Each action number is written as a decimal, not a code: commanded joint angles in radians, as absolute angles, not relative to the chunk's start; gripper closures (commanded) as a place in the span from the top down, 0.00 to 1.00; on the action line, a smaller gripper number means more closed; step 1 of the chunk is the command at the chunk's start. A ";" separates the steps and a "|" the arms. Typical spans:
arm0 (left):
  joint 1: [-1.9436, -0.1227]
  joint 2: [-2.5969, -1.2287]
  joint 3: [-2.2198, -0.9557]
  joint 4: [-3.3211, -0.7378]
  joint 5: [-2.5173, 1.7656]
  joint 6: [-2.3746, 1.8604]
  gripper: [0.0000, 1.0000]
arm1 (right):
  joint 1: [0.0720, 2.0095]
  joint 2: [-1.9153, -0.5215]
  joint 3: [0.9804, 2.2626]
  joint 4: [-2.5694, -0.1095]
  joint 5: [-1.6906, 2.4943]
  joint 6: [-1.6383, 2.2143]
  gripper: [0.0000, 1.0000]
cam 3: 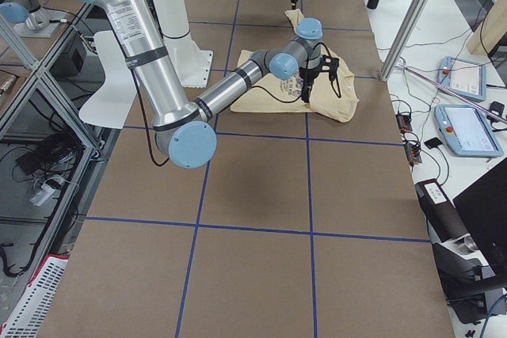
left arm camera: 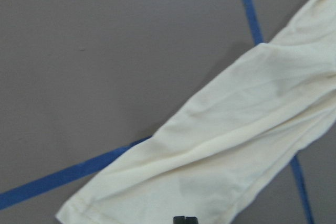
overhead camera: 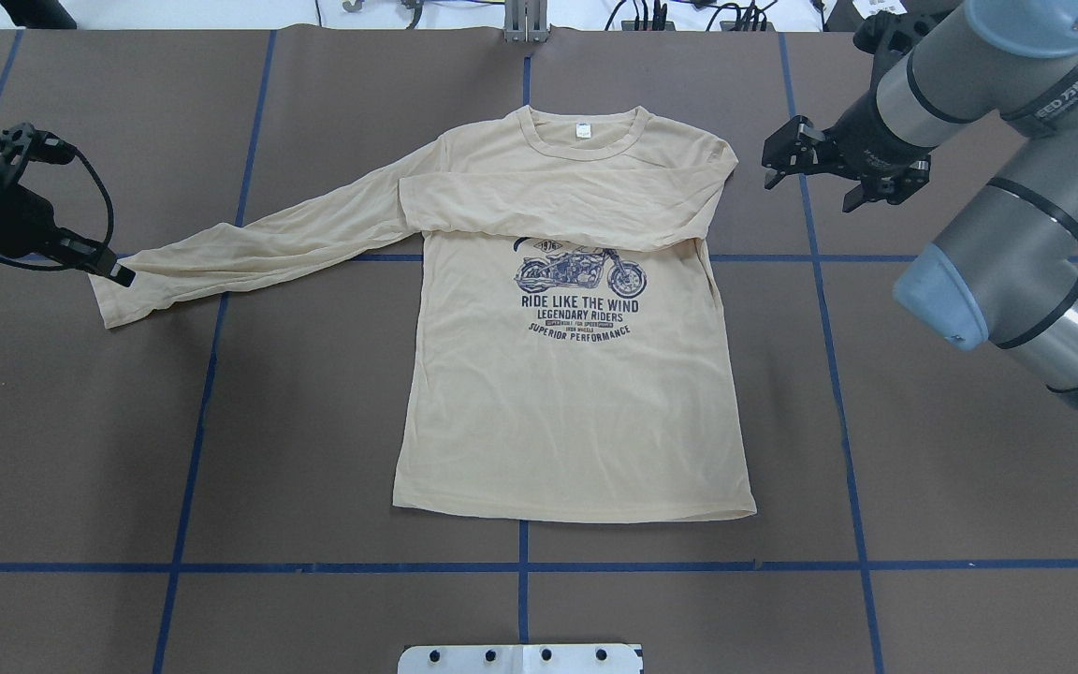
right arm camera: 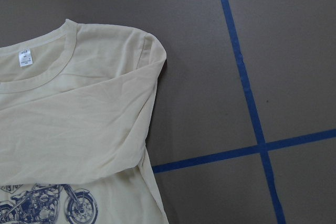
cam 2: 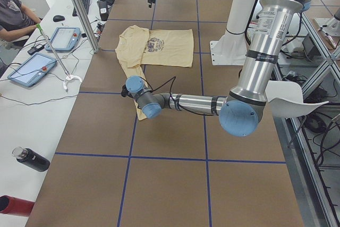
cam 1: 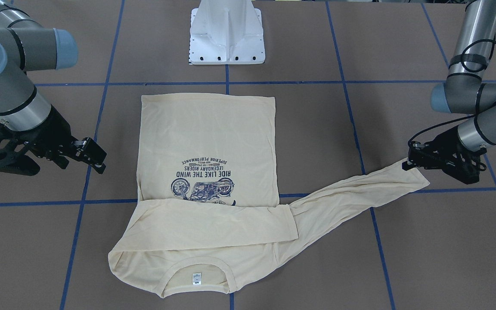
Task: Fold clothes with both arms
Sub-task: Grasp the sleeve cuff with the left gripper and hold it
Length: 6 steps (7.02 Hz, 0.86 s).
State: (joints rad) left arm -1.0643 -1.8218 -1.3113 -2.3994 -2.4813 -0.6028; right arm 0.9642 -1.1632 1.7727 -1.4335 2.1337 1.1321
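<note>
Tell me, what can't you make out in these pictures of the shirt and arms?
1. Top of the motorcycle print: overhead view, covered by the folded sleeve.
2. Writing on the neck label: right wrist view, too small.
3. Whether the left gripper pinches the outstretched sleeve: overhead view, too small; left wrist view cuts it off at the bottom edge.

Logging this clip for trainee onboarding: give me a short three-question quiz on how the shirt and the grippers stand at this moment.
1. True or false: both sleeves of the T-shirt lie folded across its chest.
2. Which gripper is at the cuff of the outstretched sleeve? A) left B) right C) neither
3. Fill in: the motorcycle print faces ____.
Key: 1 false, one sleeve lies stretched out to the side. 2 A, the left gripper. 3 up.
</note>
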 commanded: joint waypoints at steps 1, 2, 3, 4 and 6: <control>-1.066 -1.821 -1.286 -2.399 -2.419 -0.563 0.17 | 0.969 -1.175 1.779 -1.434 2.131 1.120 1.00; -1.069 -1.827 -1.228 -2.396 -2.421 -0.464 0.27 | 0.973 -1.181 1.779 -1.434 2.131 1.118 1.00; -1.074 -1.827 -1.215 -2.395 -2.421 -0.456 0.39 | 0.979 -1.201 1.784 -1.431 2.131 1.117 1.00; -1.097 -1.825 -1.177 -2.401 -2.421 -0.436 0.42 | 0.979 -1.204 1.790 -1.431 2.129 1.117 1.00; -1.126 -1.830 -1.147 -2.395 -2.421 -0.388 0.37 | 0.979 -1.209 1.798 -1.431 2.123 1.118 1.00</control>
State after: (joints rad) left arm -1.1112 -1.8280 -1.1649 -2.3959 -2.4201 -0.4077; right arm 0.9777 -1.2055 1.7925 -1.4313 2.1258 1.1172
